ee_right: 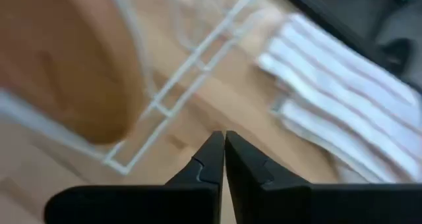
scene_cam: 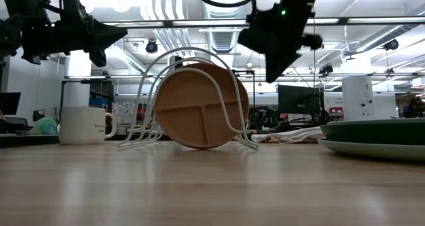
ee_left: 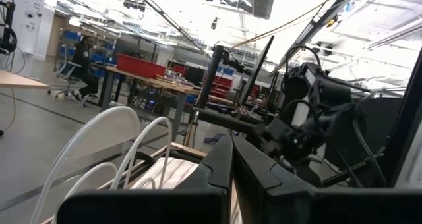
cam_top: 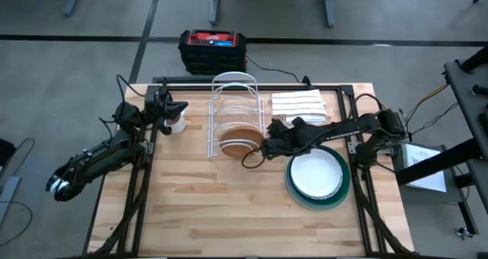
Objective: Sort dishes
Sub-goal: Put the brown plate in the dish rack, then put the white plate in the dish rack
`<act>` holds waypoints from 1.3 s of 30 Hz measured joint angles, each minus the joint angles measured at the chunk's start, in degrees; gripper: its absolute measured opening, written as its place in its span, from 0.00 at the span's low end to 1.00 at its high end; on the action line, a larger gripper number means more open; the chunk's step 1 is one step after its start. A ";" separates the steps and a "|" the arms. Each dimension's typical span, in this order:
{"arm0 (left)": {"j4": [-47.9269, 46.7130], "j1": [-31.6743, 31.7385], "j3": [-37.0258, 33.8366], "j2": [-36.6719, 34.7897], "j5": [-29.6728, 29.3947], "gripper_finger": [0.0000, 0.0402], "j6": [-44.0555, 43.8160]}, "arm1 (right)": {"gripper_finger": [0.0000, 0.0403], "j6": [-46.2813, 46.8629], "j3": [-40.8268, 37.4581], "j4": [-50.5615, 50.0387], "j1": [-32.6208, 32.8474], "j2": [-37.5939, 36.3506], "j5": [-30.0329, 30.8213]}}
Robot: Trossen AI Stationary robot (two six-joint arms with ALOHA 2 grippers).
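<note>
Racking looks one plate in: the tan-brown plate stands on edge in the white wire rack, leaning in the front slots, its divided face clear in the low view. Right tool hangs just beside the rack's front corner, above the bench, fingers pressed together and empty; right wrist view shows the closed tips over bare wood next to the rack frame, so I read this as the gap between placing one plate and going for the next. Remaining dishes sit stacked at the right side of the bench: lighter green plate at the bottom, dark green plate above it, a white plate on top. A rim line inside suggests two white plates nested, but I can't separate plain from speckled here. Next move, as I judge it: swing right, open up, get a finger under the top white rim, lift, tip it vertical, and drop it into a free slot behind the tan one. Risk is dragging the plate below along. Left tool waits in the air at the far left near the mug, fingers together, holding nothing. Folded cloths lie behind the rack's right side, clear of the path.
</note>
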 joint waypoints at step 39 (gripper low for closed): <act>0.00 0.00 0.00 0.00 -0.04 0.00 0.42 | 0.00 -17.83 -1.92 23.48 -1.77 -1.99 -2.64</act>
